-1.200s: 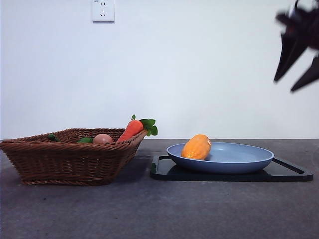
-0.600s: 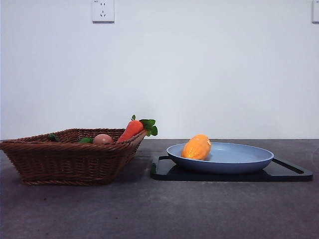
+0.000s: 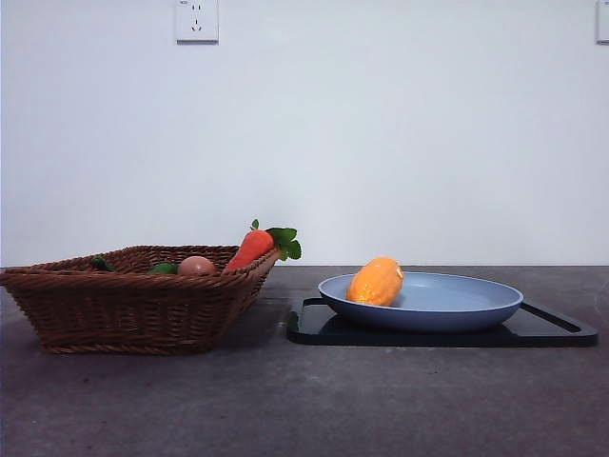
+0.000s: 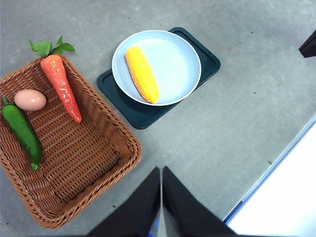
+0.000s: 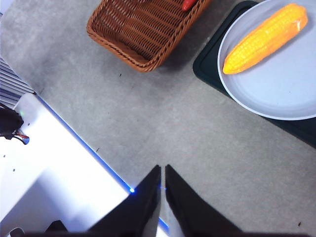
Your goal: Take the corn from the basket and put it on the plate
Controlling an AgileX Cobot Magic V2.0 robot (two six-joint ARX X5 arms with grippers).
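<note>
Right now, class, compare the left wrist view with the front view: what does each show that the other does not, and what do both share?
Only the left wrist view shows the left gripper, jaws shut, high above the table, and the whole green pepper lying in the basket. Only the front view shows the wall socket. Both show the corn lying on the plate, which sits on the black tray, and the carrot and the egg in the basket.

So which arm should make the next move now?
Neither really needs to: the corn already lies on the plate, outside the basket. Both the left gripper and right gripper hang shut above bare table, holding nothing.
</note>
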